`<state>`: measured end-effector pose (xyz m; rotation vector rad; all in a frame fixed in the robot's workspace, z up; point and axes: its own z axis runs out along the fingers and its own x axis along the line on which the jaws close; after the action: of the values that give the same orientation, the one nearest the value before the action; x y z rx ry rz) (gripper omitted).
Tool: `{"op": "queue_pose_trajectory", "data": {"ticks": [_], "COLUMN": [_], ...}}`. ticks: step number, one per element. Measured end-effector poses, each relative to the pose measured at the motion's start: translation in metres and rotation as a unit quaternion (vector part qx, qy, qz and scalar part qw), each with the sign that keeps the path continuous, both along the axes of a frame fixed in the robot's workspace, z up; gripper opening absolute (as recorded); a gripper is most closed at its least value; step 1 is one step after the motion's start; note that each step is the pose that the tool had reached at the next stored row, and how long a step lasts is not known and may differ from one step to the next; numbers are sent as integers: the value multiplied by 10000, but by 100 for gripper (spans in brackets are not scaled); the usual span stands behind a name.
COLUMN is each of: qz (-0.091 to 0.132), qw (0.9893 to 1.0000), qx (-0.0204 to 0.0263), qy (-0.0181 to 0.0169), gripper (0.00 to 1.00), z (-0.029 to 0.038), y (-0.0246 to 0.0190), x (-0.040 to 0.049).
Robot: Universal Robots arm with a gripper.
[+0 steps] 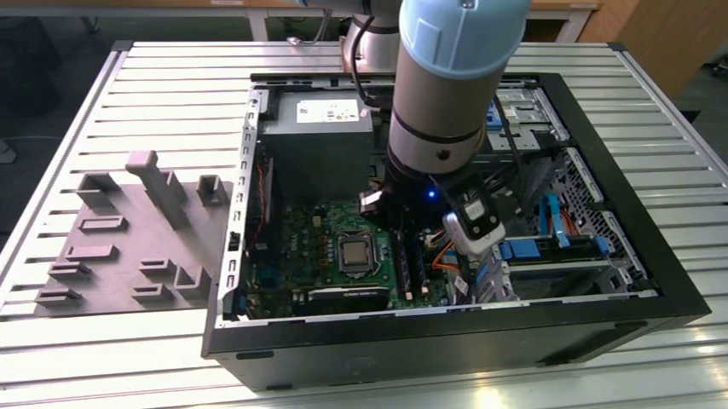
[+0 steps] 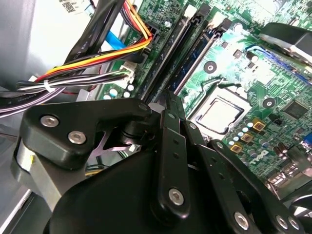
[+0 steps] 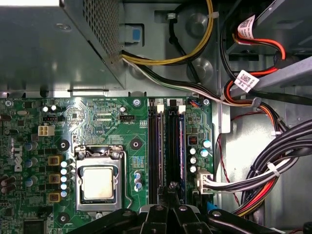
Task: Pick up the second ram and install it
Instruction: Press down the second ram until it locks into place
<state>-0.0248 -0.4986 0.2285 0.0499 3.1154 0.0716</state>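
Here the gripper [image 3: 171,192] reaches down inside the open computer case [image 1: 637,317], its fingertips drawn close together over the memory slots [image 3: 155,146] of the green motherboard [image 3: 102,122]; whether they pinch anything or merely touch cannot be told. The second ram [image 3: 172,146], a dark strip, stands on edge in a slot directly beneath the fingertips, running up toward the middle of the frame in the first wrist view; in the second wrist view it [image 2: 168,61] stretches away from the fingers toward the upper centre. The silver processor [image 3: 97,183] sits at lower left of the first wrist view. In the exterior view, the grey holder tray [image 1: 125,230] lies on the slatted table [image 1: 170,94] at the exterior view's left.
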Motion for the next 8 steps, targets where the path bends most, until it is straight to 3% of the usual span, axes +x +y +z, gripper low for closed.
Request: {"op": "queue_pose_trajectory", "data": {"ticks": [8], "qz": [0], "qw": [10000], "qx": [0], "qy": [0], "gripper": [11], "z": [-1], "y": [-23], "x": [0]}}
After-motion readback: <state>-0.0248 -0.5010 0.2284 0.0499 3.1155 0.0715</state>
